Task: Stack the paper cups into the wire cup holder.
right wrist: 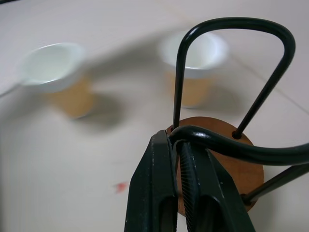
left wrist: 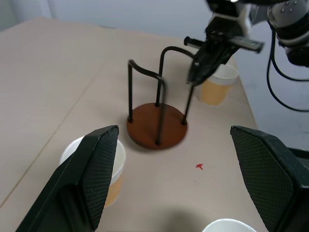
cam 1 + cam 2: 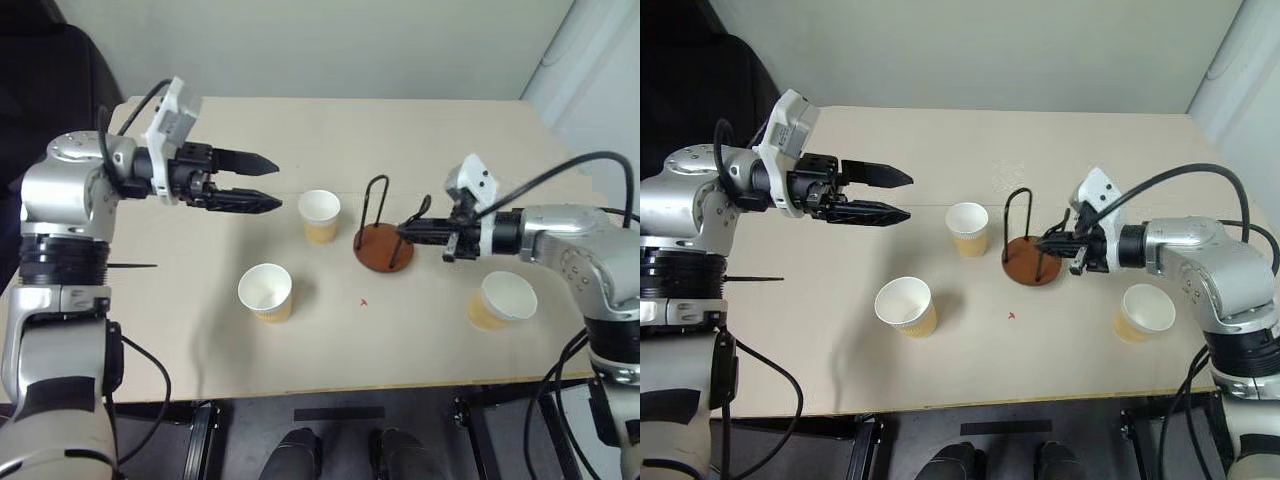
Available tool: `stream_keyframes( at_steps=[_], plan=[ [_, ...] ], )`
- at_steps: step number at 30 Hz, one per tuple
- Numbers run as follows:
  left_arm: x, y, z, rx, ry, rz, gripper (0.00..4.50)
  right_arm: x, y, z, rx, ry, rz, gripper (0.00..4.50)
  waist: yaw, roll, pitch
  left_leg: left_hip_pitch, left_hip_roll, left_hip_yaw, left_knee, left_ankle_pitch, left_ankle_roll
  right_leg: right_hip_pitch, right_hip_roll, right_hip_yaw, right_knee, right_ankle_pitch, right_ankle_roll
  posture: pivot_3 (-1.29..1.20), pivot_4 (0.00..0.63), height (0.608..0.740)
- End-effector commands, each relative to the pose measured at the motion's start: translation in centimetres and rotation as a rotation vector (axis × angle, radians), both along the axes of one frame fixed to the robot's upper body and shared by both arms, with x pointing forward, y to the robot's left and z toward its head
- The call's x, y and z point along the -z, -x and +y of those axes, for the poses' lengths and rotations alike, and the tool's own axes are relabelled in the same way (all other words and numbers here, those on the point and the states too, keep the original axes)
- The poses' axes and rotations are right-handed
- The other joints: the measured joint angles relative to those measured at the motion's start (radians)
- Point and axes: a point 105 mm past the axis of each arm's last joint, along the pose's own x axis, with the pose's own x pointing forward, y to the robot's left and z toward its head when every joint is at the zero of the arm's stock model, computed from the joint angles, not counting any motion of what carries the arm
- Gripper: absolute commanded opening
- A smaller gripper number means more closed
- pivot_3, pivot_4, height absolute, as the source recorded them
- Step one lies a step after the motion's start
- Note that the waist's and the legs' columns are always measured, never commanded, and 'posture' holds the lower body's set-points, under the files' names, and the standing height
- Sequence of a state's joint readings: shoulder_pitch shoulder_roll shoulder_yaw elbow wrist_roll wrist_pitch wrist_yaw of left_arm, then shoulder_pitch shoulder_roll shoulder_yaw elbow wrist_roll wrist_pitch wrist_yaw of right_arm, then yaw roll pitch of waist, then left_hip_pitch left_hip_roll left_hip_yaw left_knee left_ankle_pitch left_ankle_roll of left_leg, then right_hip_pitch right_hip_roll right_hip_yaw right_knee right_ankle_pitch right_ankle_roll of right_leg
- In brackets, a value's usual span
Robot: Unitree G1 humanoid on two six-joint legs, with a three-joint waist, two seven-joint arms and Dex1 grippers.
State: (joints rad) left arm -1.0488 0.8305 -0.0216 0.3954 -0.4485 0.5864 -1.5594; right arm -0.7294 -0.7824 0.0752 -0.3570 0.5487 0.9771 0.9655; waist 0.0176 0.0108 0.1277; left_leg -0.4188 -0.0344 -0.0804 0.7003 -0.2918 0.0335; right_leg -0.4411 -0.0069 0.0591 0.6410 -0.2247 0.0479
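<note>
Right gripper [image 3: 412,231]: reaching in from the 3 o'clock side of the table; its two black fingers [image 1: 159,193] are pressed together, pinching the top of one black wire loop of the wire cup holder [image 3: 384,246]; in the right wrist view the wire is lying between the fingers, just above the disc base

Left gripper [image 3: 272,183]: hovering above the table toward 10 o'clock, pointing across toward 3 o'clock; its fingers [image 2: 96,174] are standing spread wide, gripping nothing

Wire cup holder: sitting near the centre of the table, slightly toward 3 o'clock; its round reddish-brown base is lying on the tabletop, whether fully flat cannot be told; two thin black loops are rising from it, one of them caught in the right gripper

Far cup [image 3: 319,216]: standing upright, mouth up, just beside the holder on its 9 o'clock side, apart from it; empty

Near cup [image 3: 266,292]: standing upright toward 8 o'clock from the holder, well apart from it; empty, its white inside is showing

Right-hand cup [image 3: 499,302]: standing toward 4 o'clock from the holder, below the right forearm, leaning slightly in these views; empty

Table [image 3: 440,130]: pale beige top, carrying all three paper cups and the holder; a faint seam is running across it from 9 to 3 o'clock

Red mark [image 3: 364,301]: small mark lying on the tabletop at 6 o'clock from the holder, between the near cup and the right-hand cup
</note>
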Motion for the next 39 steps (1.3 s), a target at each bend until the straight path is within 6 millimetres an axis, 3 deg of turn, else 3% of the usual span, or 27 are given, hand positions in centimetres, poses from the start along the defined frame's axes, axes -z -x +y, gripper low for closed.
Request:
stream_keyframes(
  at_steps=[1,8,19,39],
  plan=[
    [-1.1,0.5,-0.1,0.030,-0.011,-0.028,3.98,-0.4,2.3,1.1,-0.127,0.073,-0.053,0.02,0.000,0.000,0.000,0.000,0.000,0.000,0.000,0.000,0.000,0.000,0.000,0.000,0.000,0.000,0.000,0.00,0.150,0.740],
    [-0.4,1.2,-0.2,0.062,-0.047,0.014,3.98,-0.1,3.7,2.2,-0.217,0.117,-0.061,0.02,0.000,0.000,0.000,0.000,0.000,0.000,0.001,0.000,0.000,0.000,0.000,0.000,0.000,0.000,0.000,0.00,0.150,0.740],
    [1.5,4.6,0.4,0.127,-0.155,0.123,3.98,0.9,3.4,2.6,-0.254,0.138,-0.052,0.02,-0.003,0.000,0.000,0.000,0.000,-0.001,0.001,0.000,0.000,0.000,0.000,0.000,0.001,0.000,0.000,0.00,0.150,0.740],
    [1.7,5.0,0.2,0.136,-0.147,0.130,3.98,3.4,2.4,0.0,-0.237,0.242,0.013,0.02,-0.006,0.000,0.000,0.000,0.000,-0.001,0.001,0.000,0.000,0.000,0.000,0.000,0.002,0.000,0.000,0.00,0.150,0.740]
  ],
)
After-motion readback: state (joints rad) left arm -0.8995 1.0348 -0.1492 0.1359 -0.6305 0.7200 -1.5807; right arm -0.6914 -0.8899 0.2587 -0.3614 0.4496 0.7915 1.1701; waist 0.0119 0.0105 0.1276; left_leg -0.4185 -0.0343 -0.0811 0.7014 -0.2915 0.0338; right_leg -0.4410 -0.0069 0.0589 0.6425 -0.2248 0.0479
